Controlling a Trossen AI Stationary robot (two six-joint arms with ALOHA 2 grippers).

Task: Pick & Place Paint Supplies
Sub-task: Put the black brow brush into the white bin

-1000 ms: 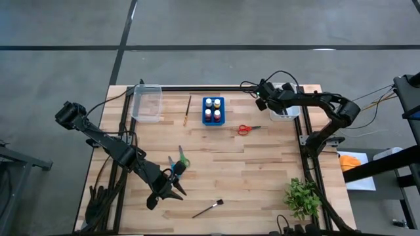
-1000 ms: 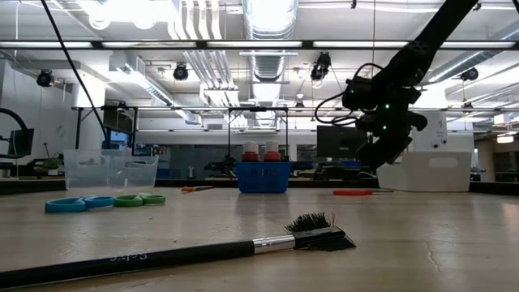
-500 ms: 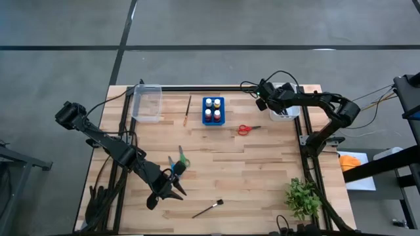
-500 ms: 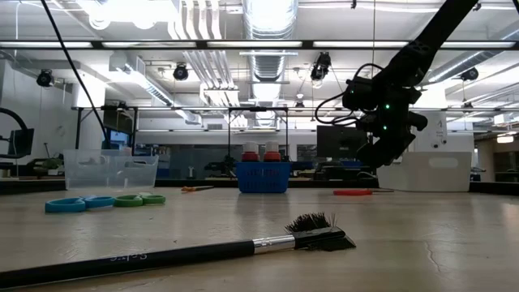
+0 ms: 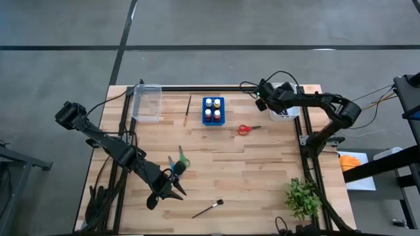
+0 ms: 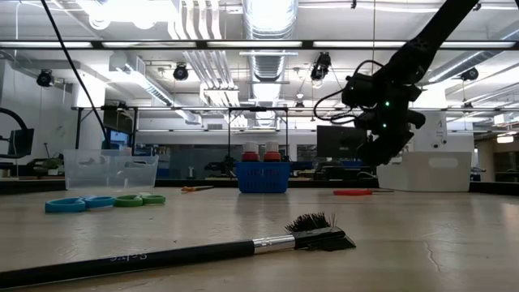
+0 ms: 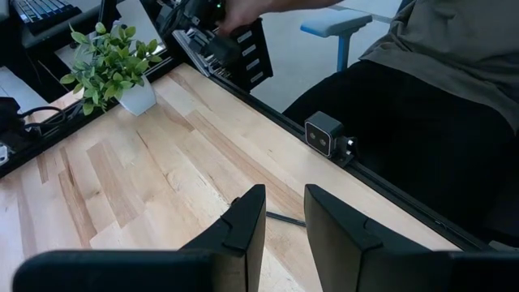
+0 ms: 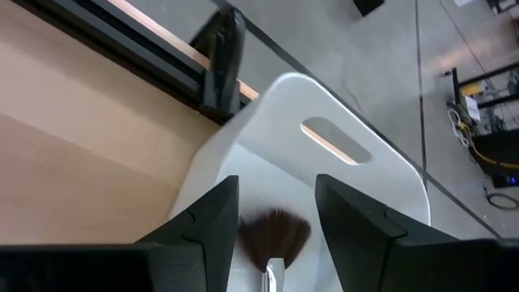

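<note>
Our right arm reaches across the far right corner of the light wooden slatted table (image 5: 262,164), bent at the elbow, its right gripper (image 5: 266,95) hanging above the white plastic bin (image 8: 340,174) that stands at that corner. In the right wrist view its two dark fingers (image 8: 207,215) stand apart, and between them we see a fan-shaped brush with dark bristles and a metal ferrule (image 8: 272,235) lying inside the bin, bristles pointing toward the bin's handle slot, its long axis running back toward the wrist. The fingers do not pinch it; the pincer is parted with the brush loose below.

Our left arm stretches diagonally over the near left part of the table, the left gripper (image 5: 172,189) held well above the table near the pair of green- and blue-handled scissors (image 5: 178,164). The left wrist view shows its fingers (image 7: 243,223) parallel with a narrow gap and nothing between them.

On the table a black-handled flat brush (image 5: 207,209) lies near the front edge, bristles toward the right and slightly away from it. The red-handled scissors (image 5: 246,129) lie right of the blue square bottle holder (image 5: 212,110), blades pointing right. A thin wooden-handled brush (image 5: 188,110) lies nearly front to back between the holder and a clear plastic tub (image 5: 147,103). A green potted plant (image 5: 302,196) stands at the near right corner.
</note>
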